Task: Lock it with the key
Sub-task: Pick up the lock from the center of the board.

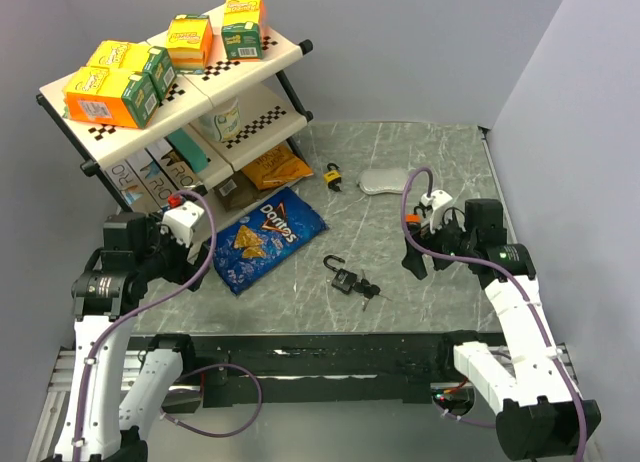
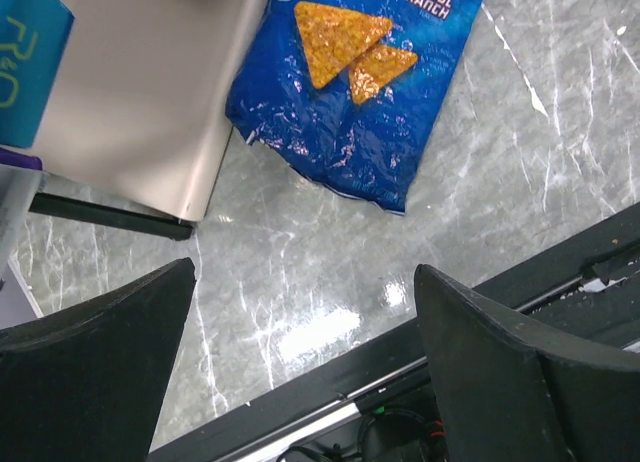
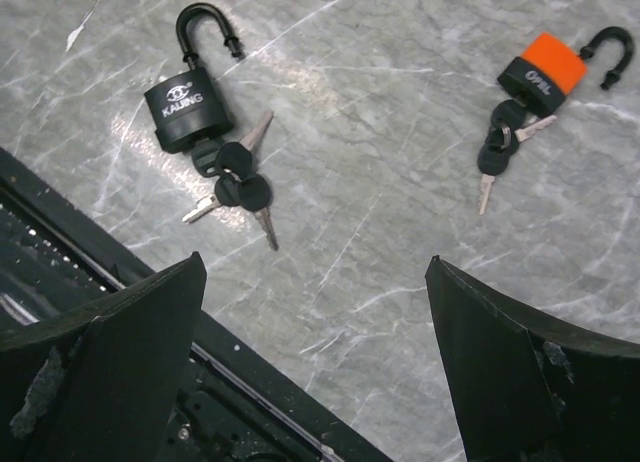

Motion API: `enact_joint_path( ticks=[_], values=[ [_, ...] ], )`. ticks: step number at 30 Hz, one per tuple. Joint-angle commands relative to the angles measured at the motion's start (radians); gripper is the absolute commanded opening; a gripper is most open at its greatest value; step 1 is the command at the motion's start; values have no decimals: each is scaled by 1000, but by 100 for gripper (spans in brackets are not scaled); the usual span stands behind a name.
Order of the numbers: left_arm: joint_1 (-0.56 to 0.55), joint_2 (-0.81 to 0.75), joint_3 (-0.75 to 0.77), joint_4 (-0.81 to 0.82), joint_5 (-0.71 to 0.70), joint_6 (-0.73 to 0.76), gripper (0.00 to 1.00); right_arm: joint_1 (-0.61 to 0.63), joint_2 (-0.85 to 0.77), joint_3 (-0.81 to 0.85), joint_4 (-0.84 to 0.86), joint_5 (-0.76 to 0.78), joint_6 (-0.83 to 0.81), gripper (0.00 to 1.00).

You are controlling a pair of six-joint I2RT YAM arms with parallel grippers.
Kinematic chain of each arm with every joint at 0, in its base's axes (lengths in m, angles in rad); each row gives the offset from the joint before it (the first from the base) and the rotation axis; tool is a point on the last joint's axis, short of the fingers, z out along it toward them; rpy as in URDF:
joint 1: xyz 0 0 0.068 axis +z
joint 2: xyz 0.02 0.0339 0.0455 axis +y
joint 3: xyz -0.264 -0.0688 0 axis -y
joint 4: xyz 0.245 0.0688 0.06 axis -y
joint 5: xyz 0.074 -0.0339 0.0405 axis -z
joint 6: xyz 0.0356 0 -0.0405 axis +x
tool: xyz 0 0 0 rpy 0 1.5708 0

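Right gripper (image 3: 315, 277) is wide open, empty, near the key (image 3: 238, 187), which lies flat, touching the black padlock (image 3: 185, 107) (shackle open). Risk: thin blades slip from the grasp; the second bunch (image 3: 498, 147) at the orange padlock (image 3: 545, 72) invites a wrong pick.

left hand (image 2: 303, 282) spread wide, hovering | right hand (image 3: 315, 272) spread wide, hovering

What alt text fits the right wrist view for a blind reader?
A black padlock with open shackle lies on a grey marble table, the key bunch at its base. An orange padlock lies farther right; the open fingers frame the bottom.
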Motion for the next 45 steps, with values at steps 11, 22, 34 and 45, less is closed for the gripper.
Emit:
enact_joint_path(
  ticks=[11,22,34,45],
  values=[
    [2,69,27,-75,323,252,96,298,254,34,77,34,31,100],
    [1,35,-12,10,393,304,96,589,569,119,213,162,111,100],
    [1,-13,-65,34,395,325,96,728,719,84,338,288,97,96],
    [1,-29,-85,68,393,315,96,763,801,69,390,376,82,95]
  ],
)
